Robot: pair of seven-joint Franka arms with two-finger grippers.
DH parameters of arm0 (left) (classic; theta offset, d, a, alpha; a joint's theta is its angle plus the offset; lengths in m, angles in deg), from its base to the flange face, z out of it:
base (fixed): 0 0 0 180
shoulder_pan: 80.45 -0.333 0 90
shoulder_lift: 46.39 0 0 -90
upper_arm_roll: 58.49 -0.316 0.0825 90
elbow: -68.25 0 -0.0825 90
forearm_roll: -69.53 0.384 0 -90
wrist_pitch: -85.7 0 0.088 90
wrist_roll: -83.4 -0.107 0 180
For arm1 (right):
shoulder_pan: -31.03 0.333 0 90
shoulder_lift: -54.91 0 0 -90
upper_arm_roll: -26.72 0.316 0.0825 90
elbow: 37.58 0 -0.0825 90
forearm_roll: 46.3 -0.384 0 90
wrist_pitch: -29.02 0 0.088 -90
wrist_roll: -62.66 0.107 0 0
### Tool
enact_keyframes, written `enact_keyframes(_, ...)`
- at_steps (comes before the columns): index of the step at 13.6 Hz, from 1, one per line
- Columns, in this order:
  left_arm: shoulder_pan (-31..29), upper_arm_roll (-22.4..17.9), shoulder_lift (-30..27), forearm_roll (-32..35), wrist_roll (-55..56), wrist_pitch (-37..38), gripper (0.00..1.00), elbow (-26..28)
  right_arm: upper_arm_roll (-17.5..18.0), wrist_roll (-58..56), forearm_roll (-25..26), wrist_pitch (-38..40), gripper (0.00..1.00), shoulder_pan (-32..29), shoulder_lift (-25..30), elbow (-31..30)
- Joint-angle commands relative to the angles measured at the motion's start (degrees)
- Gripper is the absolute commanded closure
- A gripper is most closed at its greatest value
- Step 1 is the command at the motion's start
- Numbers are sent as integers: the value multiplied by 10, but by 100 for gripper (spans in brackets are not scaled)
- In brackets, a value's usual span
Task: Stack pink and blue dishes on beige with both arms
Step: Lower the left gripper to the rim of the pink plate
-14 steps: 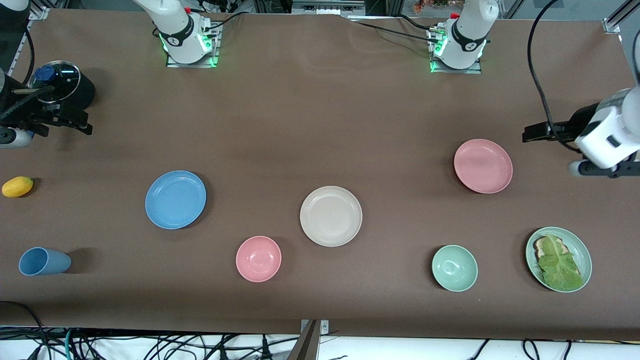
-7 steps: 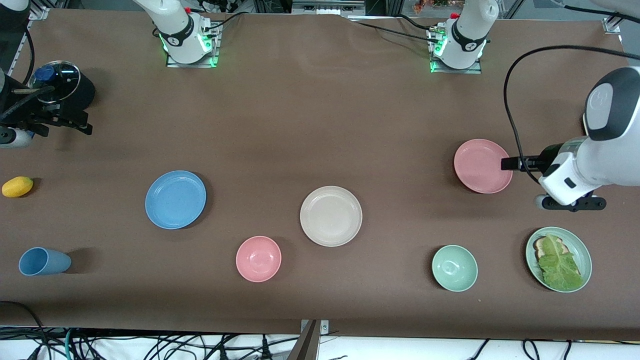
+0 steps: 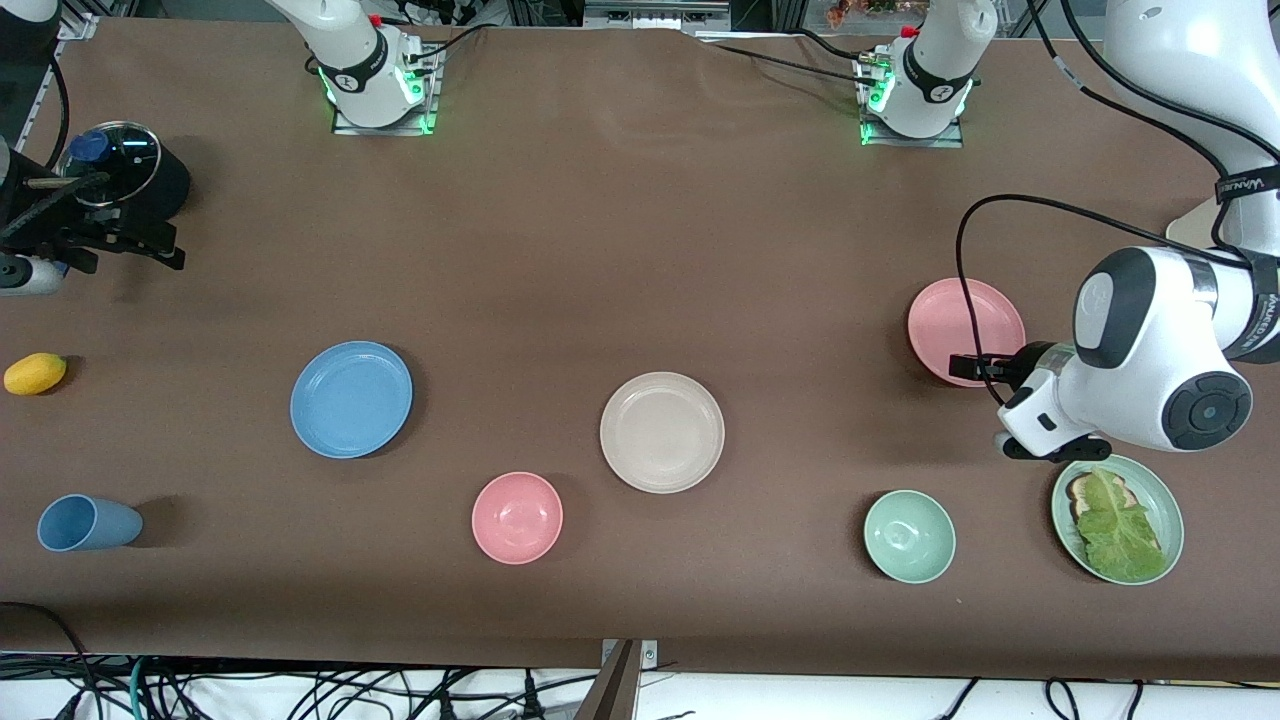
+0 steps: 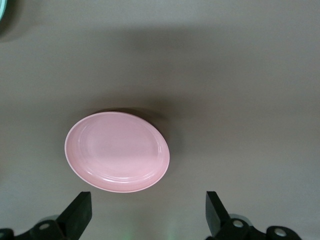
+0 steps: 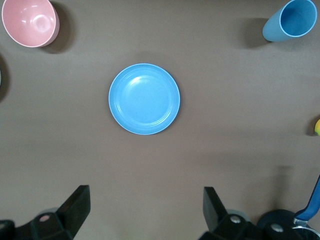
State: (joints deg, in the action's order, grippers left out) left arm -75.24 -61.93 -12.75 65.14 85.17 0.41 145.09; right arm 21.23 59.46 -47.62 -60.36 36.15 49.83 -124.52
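My left tool (image 3: 975, 366) hung over the edge of the pink plate (image 3: 966, 331) that lies farther from the front camera, its fingers (image 4: 79, 212) spread wide with nothing between them. In the left wrist view the pink plate (image 4: 117, 151) sat whole and bare, a smooth, shallow round with a low raised rim, flat on the brown tabletop (image 3: 620, 240) toward the left arm's end.

My right tool (image 3: 150, 250) waited over the right arm's end of the tabletop, beside a black pot (image 3: 130, 180) with a glass lid. Its fingers (image 5: 76, 206) also stood wide apart and held nothing. Its wrist view looked down on the blue plate (image 5: 144, 98), flat and empty, light blue, the same shallow shape with faint rings inside the rim. On the tabletop the blue plate (image 3: 351, 399) lay toward the right arm's end.

The beige plate (image 3: 662, 432) sat between the two, near the middle, empty, cream-coloured, with a raised rim, slightly nearer the front camera than either. All three plates lay well apart.

Nearer the camera were a pink bowl (image 3: 517, 517), a mint bowl (image 3: 909, 536), a green plate (image 3: 1160, 490) bearing lettuce (image 3: 1115, 525) on bread, and a blue cup (image 3: 85, 523) standing upright. A yellow fruit (image 3: 35, 373) lay at the right arm's end.
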Motion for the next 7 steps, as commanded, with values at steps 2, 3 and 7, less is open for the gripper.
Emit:
enact_keyframes(2,-60,-6,-7,-61,-106,-30,0,44,4,6,1,9,0,-2,-2,10)
enact_keyframes(3,-61,-16,-24,-62,-133,-62,0,82,3,6,0,9,0,-2,-2,10)
enact_keyframes(7,-45,-82,-74,-130,-269,-195,0,239,3,6,1,9,0,-2,-3,11)
